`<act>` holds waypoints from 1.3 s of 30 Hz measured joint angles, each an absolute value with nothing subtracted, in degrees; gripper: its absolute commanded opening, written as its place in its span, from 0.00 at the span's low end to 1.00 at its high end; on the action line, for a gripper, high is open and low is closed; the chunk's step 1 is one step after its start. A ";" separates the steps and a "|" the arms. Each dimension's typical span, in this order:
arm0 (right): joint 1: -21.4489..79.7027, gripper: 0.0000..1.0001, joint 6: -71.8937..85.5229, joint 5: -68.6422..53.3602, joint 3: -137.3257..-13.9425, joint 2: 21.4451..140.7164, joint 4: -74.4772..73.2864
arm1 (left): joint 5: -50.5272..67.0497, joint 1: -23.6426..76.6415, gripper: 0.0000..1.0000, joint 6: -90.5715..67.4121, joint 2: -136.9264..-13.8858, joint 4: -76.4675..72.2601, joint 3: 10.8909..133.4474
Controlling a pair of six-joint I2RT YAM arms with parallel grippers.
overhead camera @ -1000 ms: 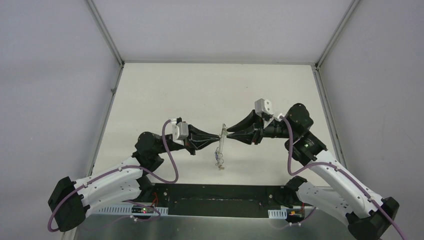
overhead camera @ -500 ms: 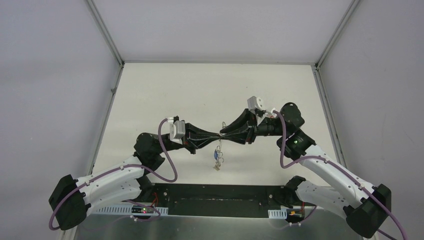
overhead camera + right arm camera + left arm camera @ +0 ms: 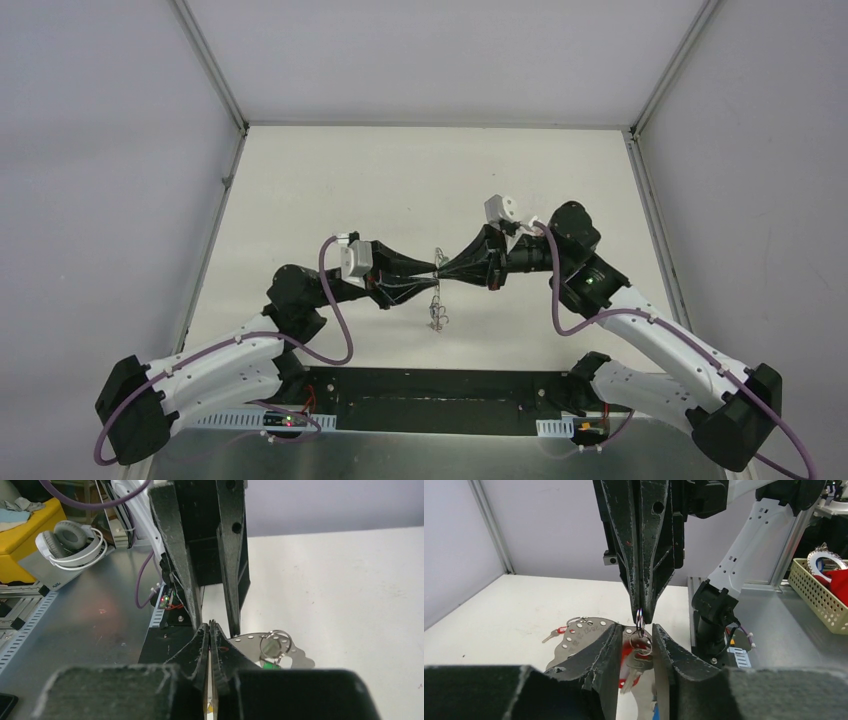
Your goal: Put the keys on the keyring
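Observation:
A thin wire keyring (image 3: pixel 639 616) hangs pinched in the tips of my right gripper (image 3: pixel 642 614), which reaches in level from the right and is shut on it. Below it dangle keys: a silvery key (image 3: pixel 637 661) in front of a red-headed one (image 3: pixel 628 652). My left gripper (image 3: pixel 637 626) stands slightly open, one finger on each side of the hanging keys. A silvery perforated plate (image 3: pixel 581 632) lies behind them, carrying a small ring (image 3: pixel 276 641) and a green-headed key (image 3: pixel 270 665). From above, both gripper tips (image 3: pixel 438 271) meet over the bunch of keys (image 3: pixel 437 316).
A red-headed key (image 3: pixel 555 633) hangs from a ring on the plate's edge. A mesh basket (image 3: pixel 819 592) stands beyond the table's near edge on the right. Headphones (image 3: pixel 70 537) lie on the metal bench. Grey walls enclose the table on three sides.
My right gripper has moved left and shut on the keyring. My left gripper, shut on it before, has opened a little. The bunch of keys has shifted slightly left.

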State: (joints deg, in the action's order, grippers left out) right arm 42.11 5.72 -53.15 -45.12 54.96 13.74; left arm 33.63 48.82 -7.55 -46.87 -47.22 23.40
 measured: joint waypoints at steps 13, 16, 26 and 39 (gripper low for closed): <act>42.26 0.00 -11.09 -48.58 -60.75 58.65 -24.23 | 32.88 48.82 0.40 3.86 -43.94 -15.18 39.46; 42.26 0.00 -13.41 -47.31 -64.31 60.97 -30.63 | 33.71 48.84 0.35 5.91 -47.42 -8.51 44.05; 42.26 0.00 -14.52 -46.28 -66.32 62.43 -36.69 | 37.93 48.84 0.31 6.26 -55.83 -0.25 47.03; 42.24 0.00 -13.61 -46.30 -66.32 62.43 -36.10 | 40.86 49.21 0.09 2.68 -57.71 -3.36 47.00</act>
